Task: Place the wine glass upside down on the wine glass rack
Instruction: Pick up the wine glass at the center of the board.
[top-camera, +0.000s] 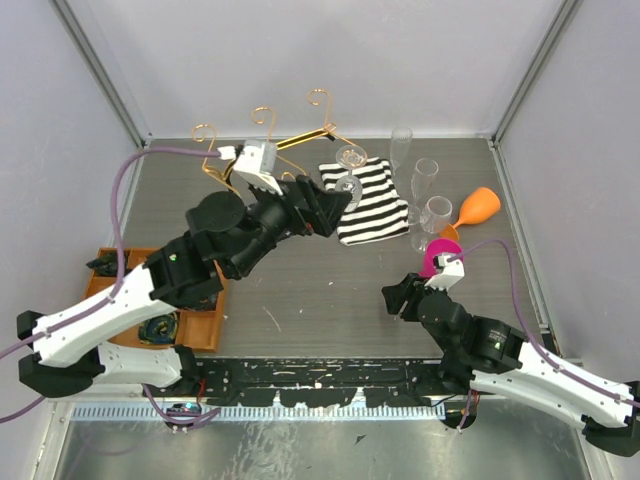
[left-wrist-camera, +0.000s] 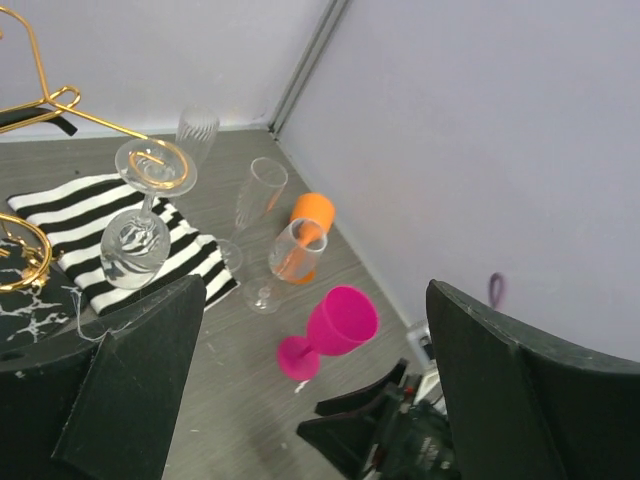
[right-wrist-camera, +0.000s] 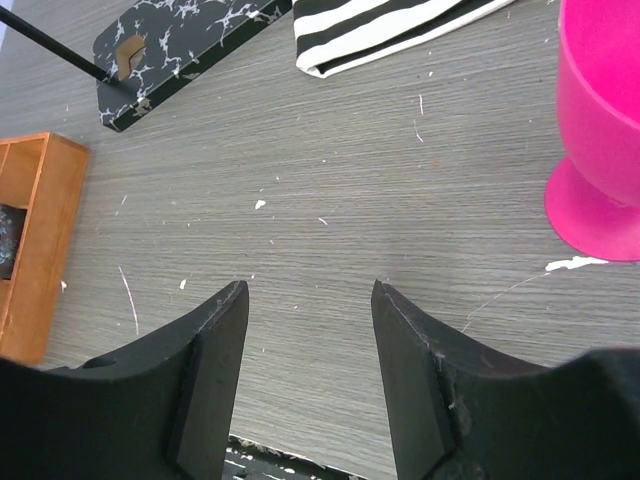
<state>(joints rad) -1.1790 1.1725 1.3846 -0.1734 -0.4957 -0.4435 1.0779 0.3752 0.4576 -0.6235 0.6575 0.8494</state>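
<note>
my left hand (left-wrist-camera: 315, 300): fingers spread wide, gripping nothing, apart from the glass | my right hand (right-wrist-camera: 309, 290): fingers parted, nothing between them, low over the worktop (right-wrist-camera: 330, 180) near the pink goblet (right-wrist-camera: 600, 120) | wine glass (left-wrist-camera: 133, 245): hangs upside down, foot in a gold scroll hook of the wine glass rack (right-wrist-camera: 180, 45), bowl above the striped cloth (left-wrist-camera: 90, 215)

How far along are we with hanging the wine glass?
Looks done: the wine glass hangs bowl-down, its foot caught in a gold hook of the rack. In hand: nothing; the left fingers stand wide open near it, the right fingers open above the table. Left: probably only backing the left arm clear without knocking the glass.
</note>
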